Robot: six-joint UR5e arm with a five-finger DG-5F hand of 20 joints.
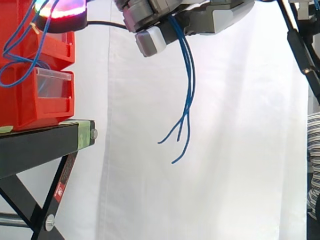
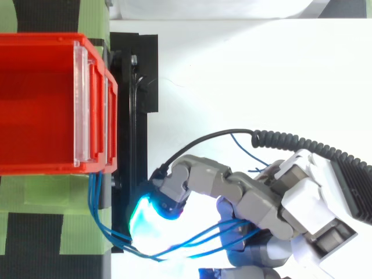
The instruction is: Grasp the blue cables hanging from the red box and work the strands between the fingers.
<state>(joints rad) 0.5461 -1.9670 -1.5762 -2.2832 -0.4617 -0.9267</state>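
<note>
Hanging blue cables (image 1: 190, 85) run from red bins (image 2: 35, 104) into hand (image 2: 256, 200) | fingers (image 2: 197, 180) curled round strands, loose ends dangling below hand | black stand (image 1: 35, 145) edge close beside glowing fingertip, under bins | white curtain (image 1: 240, 150) behind

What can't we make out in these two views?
Side view: top of the hand, cut off by the top edge.
Top view: part of the blue cables, hidden beneath the hand.
Cables' anchoring in the red bin: hidden under its front lip, top view; past the left edge, side view.
</note>
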